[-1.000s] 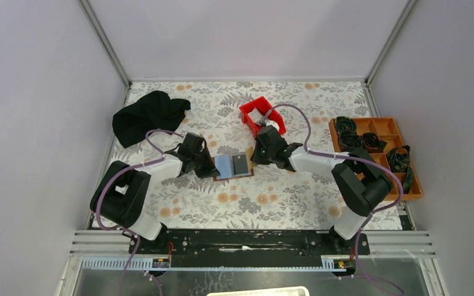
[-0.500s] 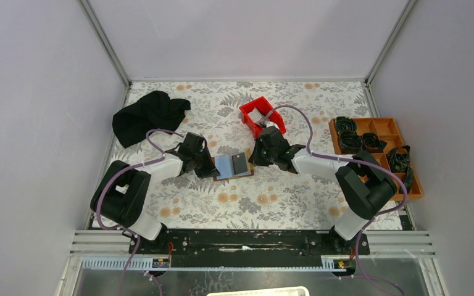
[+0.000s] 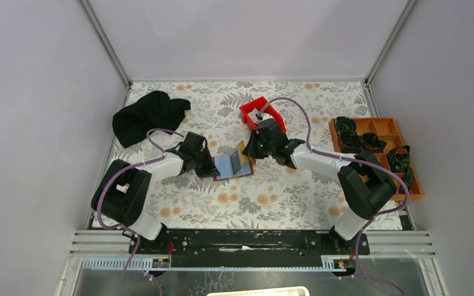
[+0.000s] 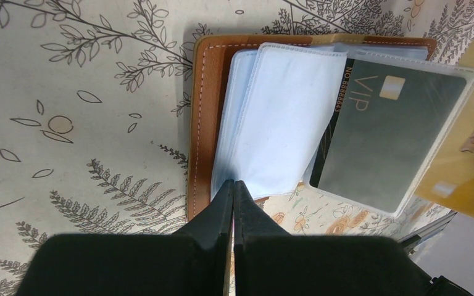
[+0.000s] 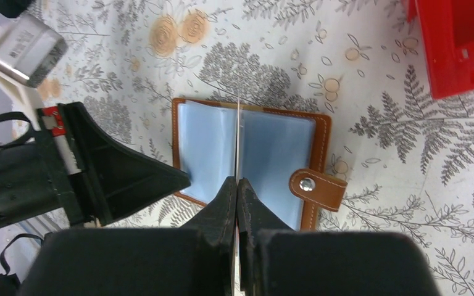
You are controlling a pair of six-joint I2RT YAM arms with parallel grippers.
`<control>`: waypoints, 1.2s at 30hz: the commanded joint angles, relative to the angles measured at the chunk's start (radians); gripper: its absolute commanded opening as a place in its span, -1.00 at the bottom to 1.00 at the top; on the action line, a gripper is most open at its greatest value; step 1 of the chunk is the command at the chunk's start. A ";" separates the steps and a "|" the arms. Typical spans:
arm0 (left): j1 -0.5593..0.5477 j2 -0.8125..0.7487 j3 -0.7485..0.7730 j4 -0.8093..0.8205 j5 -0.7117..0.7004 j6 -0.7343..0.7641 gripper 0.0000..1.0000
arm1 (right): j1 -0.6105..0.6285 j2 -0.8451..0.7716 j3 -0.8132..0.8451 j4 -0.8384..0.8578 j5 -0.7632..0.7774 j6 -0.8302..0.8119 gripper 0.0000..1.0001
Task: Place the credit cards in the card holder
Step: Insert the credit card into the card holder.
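Nearest the bases, the left gripper (image 4: 233,188) has its black fingers pressed together with nothing visible between them. Its tips rest at the edge of the brown leather card holder (image 4: 200,123), which lies open on the floral tablecloth (image 4: 86,92), and they apparently steady it. Just beyond, the right gripper (image 5: 237,185) is pinched on the edge of a yellow bank card, and one clear plastic sleeve (image 4: 453,83) stands up off the others. Inside it sits a dark grey plastic card (image 4: 382,142) printed "VIP", with a number starting "NO:8888" along one edge, the rest too small to read. The other sleeves look empty and the holder's brown snap tab (image 5: 318,188) lies unfastened, so I judge the task partly done: one card is pocketed and others remain to be loaded. The blurred yellow shape beside the raised leaf is that bank card. Off to the right is an orange compartment tray (image 3: 387,128) of black items. Farther back stand a red plastic bin (image 3: 247,113) with something grey inside, possibly more cards, and a crumpled black cloth (image 3: 148,117).
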State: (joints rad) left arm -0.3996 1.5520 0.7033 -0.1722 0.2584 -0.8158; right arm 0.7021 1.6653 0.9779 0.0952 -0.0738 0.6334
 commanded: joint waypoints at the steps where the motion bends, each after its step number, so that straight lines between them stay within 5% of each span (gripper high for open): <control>1: -0.006 0.031 0.001 -0.065 -0.047 0.017 -1.00 | 0.015 0.019 0.069 0.027 -0.031 -0.019 -1.00; 24: -0.005 0.003 -0.030 -0.063 -0.053 -0.003 -1.00 | 0.095 0.111 0.119 0.032 -0.040 -0.018 -1.00; 36: -0.005 -0.096 0.028 -0.229 -0.152 -0.001 -1.00 | 0.105 0.143 0.083 0.042 -0.024 -0.024 -1.00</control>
State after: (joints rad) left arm -0.3996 1.4994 0.7029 -0.2817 0.1898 -0.8272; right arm 0.7933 1.8027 1.0626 0.1112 -0.0990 0.6262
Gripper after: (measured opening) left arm 0.010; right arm 0.015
